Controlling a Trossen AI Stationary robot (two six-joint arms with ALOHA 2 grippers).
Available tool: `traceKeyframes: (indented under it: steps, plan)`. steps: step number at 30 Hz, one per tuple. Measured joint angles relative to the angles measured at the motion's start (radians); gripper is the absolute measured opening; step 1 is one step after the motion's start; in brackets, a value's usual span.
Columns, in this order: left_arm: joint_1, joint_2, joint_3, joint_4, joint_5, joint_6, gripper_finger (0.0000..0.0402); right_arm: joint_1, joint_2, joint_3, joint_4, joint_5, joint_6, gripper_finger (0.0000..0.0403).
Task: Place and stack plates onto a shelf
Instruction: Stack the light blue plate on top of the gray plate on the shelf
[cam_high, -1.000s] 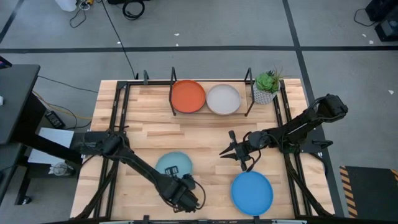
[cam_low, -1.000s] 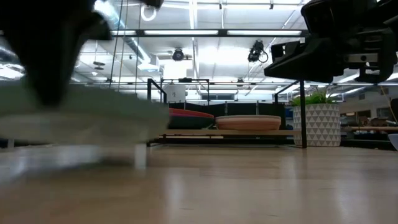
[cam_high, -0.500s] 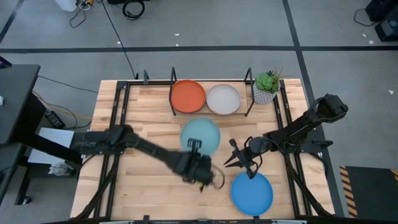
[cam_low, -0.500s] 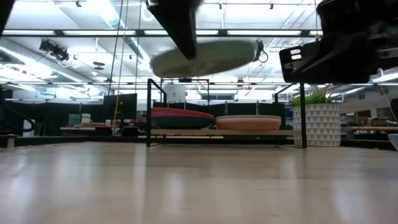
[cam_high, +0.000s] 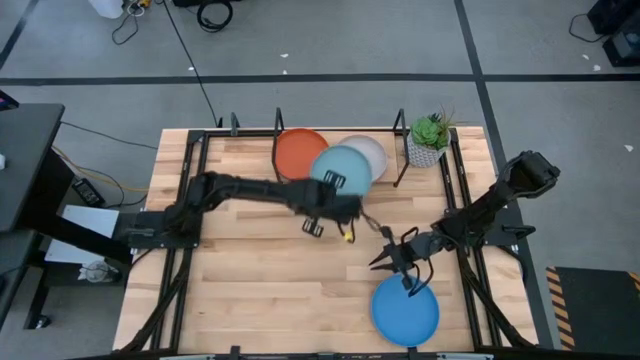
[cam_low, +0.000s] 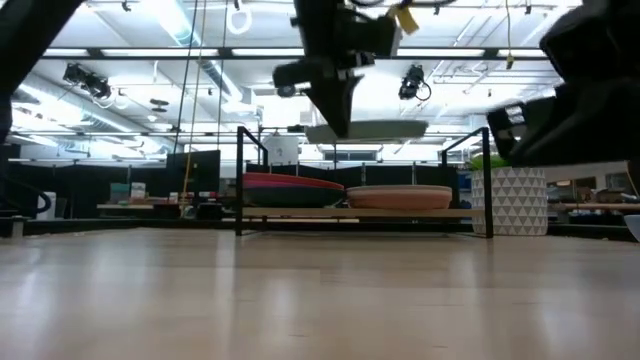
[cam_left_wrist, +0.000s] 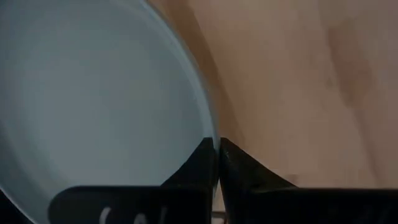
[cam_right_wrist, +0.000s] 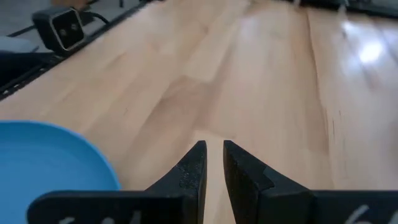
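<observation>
No legible text, label, brand, number or sign anywhere; only pale partial strokes along the lower edge of each wrist view, cut off and unreadable.

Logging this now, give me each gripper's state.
Left gripper: shut on the pale teal plate.
Right gripper: slightly open, empty, beside the blue plate.
</observation>
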Motion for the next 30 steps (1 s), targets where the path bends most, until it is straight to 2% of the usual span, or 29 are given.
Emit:
traceKeyframes:
  steps: [6, 10, 13, 16, 22, 30]
  plan:
    - [0.15, 0.0, 0.0, 0.134, 0.227, 0.164, 0.0018, 0.049, 0.0, -0.034, 0.011, 0.116, 0.093, 0.0059]
    - [0.225, 0.0, 0.0, 0.257, 0.335, 0.255, 0.0018, 0.064, 0.0, -0.034, 0.044, 0.199, 0.058, 0.0059]
    - [0.267, 0.0, 0.0, 0.291, 0.434, 0.299, 0.0018, 0.064, 0.0, -0.034, 0.077, 0.238, 0.02, 0.0059]
    - [0.299, 0.011, 0.0, 0.31, 0.492, 0.309, 0.0018, 0.063, 0.0, -0.034, 0.088, 0.266, 0.002, 0.0059]
    - [0.333, 0.063, -0.001, 0.324, 0.54, 0.325, 0.0018, 0.061, 0.0, -0.033, 0.117, 0.318, -0.024, 0.0059]
    - [0.321, 0.093, -0.001, 0.363, 0.464, 0.403, 0.0019, 0.063, -0.001, -0.033, 0.117, 0.313, -0.016, 0.0059]
